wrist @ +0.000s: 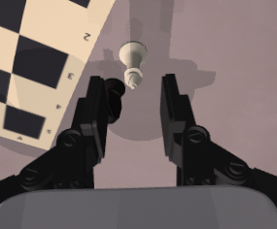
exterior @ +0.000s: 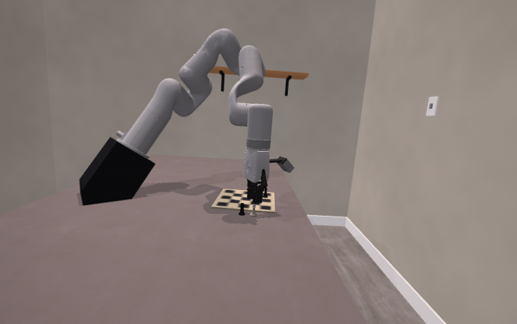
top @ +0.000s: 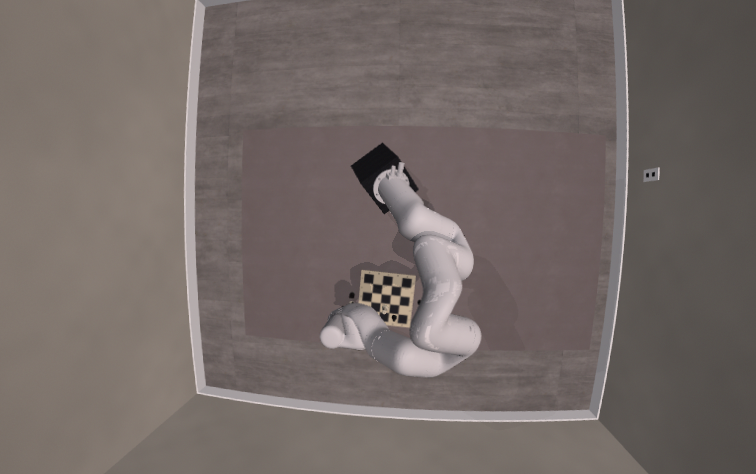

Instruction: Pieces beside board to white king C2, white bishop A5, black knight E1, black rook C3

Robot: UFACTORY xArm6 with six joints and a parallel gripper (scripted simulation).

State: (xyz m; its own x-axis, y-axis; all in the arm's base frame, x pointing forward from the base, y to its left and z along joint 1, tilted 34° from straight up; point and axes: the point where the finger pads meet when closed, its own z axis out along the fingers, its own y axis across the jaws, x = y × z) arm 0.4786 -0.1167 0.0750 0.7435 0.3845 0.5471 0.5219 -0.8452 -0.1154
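Note:
The gripper [exterior: 256, 201] [wrist: 133, 78] points down, part open and empty, above the table beside the board. A white piece with a notched, pointed head, seemingly the bishop [exterior: 253, 211] [wrist: 132, 52], stands upright on the table; in the wrist view it shows ahead of the gap between the fingers. A black piece [top: 351, 294] [exterior: 241, 209] [wrist: 114, 103] stands close to it, partly hidden by the left finger in the wrist view; its kind is unclear. Another dark piece [top: 419, 302] stands at the board's opposite side, partly by the arm. The white king cannot be told apart.
The checkered board [top: 361, 283] [exterior: 232, 208] [wrist: 78, 55] lies beside the gripper. On it stand a white piece [top: 385, 309] and a black piece [top: 394, 317] [exterior: 265, 193], near the edge by the forearm. The arm hides part of the board and table.

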